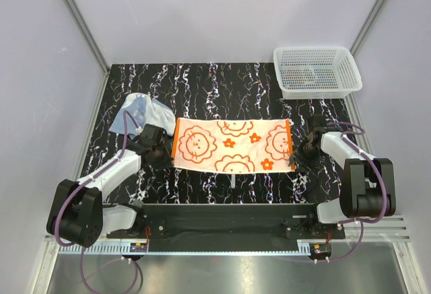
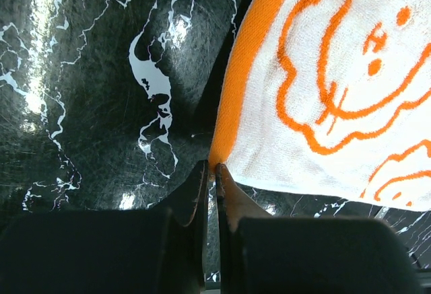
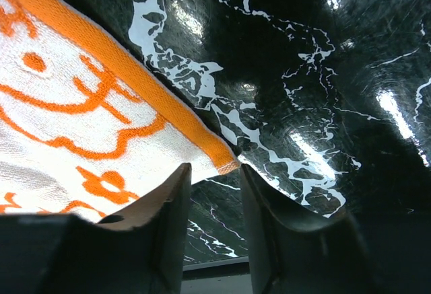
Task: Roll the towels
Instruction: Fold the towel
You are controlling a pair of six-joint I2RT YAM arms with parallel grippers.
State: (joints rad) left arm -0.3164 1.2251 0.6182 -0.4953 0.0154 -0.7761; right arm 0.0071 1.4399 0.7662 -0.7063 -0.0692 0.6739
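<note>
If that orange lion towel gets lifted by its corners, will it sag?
Probably sags: the orange towel is soft terry, lying limp. Likely light: the left gripper pinches just one corner tip. Fuzzy pile should resist slipping.

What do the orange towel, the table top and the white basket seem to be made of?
The orange towel looks like matte terry cloth: fuzzy nap. The table top is glossy, black with white veins and glare; stone or laminate, unclear. The basket is probably white plastic: open mesh walls.

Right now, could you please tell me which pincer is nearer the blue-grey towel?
Left. The left pincer sits close beside the blue-grey towel; the right pincer is at the orange towel's opposite end.
</note>
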